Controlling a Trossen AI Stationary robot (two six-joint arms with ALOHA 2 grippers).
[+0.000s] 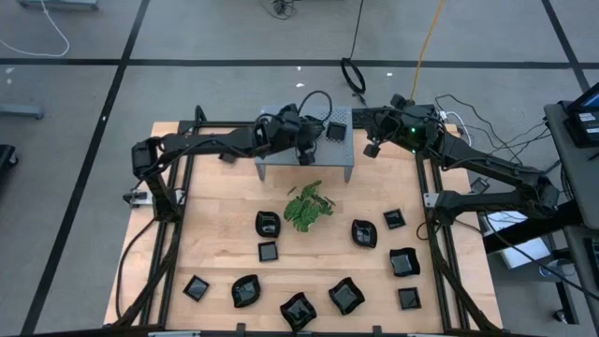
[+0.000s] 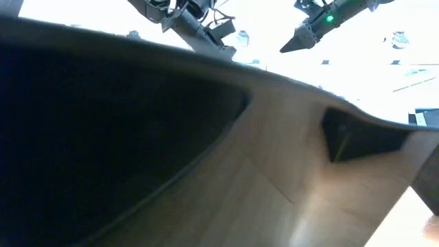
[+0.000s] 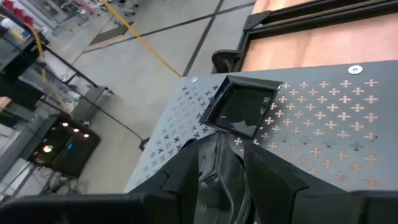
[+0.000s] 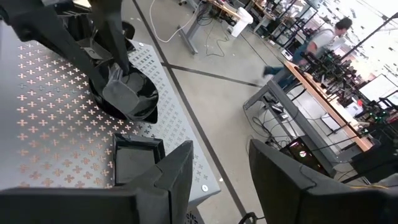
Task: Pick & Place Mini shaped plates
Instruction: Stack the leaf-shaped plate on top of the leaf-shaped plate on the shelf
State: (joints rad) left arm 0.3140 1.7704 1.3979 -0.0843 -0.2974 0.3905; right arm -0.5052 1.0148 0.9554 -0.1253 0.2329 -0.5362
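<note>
Left gripper (image 4: 118,59): fingers straddling a rounded black plate (image 4: 127,93) on the grey perforated stand (image 3: 323,134), beside a square plate (image 3: 242,109); grip unclear. Right gripper (image 4: 217,171): hovering nearby, jaws parted, empty. Remaining plates (image 1: 365,234) lying on the wooden table (image 1: 215,243); workshop floor surrounding.

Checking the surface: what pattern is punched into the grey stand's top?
The grey stand has rows of small cross-shaped cutouts, clearest in the left wrist view.

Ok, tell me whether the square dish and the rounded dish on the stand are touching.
Apart. The right wrist view shows bare stand between the rounded dish and the square dish.
</note>
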